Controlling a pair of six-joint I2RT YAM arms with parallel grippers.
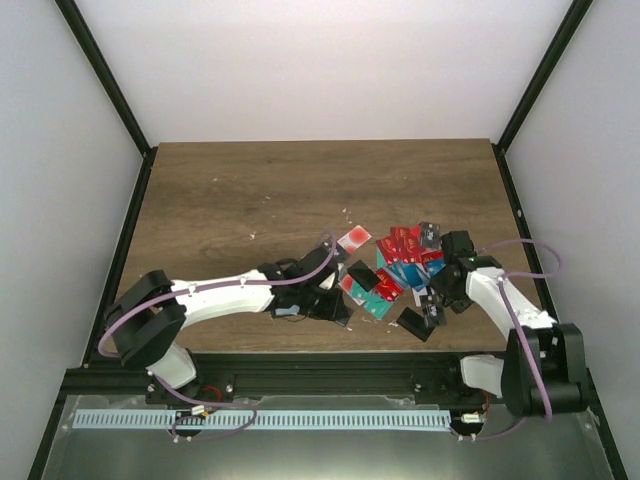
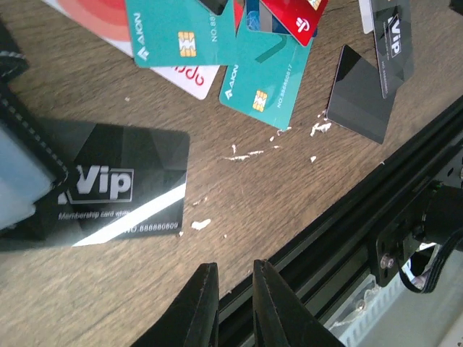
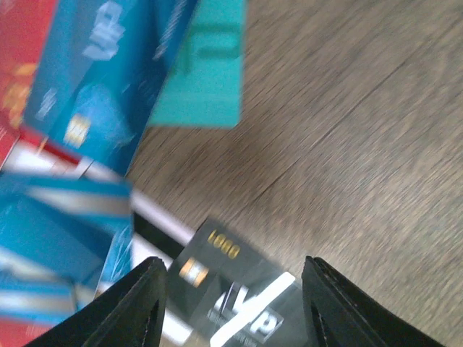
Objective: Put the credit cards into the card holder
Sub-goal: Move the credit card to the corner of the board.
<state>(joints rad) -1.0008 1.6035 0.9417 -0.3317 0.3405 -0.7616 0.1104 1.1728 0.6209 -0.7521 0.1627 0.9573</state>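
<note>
At the near edge of the table (image 1: pixel 250 190), the left gripper (image 2: pixel 235 271) is seen with its fingers a slit apart and nothing between them. Just beside it lies the card holder (image 2: pixel 18 170), its mouth touched by a black VIP card (image 2: pixel 130 184); whether that card is tucked in cannot be told. Further right, the right gripper (image 3: pixel 233 267) is poised about half open over a gold-chipped black card (image 3: pixel 239 307), with nothing gripped. That card is probably best pinched by one free edge, clear of its neighbours. Beyond, the credit cards (image 1: pixel 405 262) are heaped toward the right edge.

credit cards (image 1: pixel 400 265): red, teal, blue, black | VIP card (image 2: pixel 123 188): black, white diagonal stripe | table (image 1: pixel 250 190): brown woodgrain
</note>
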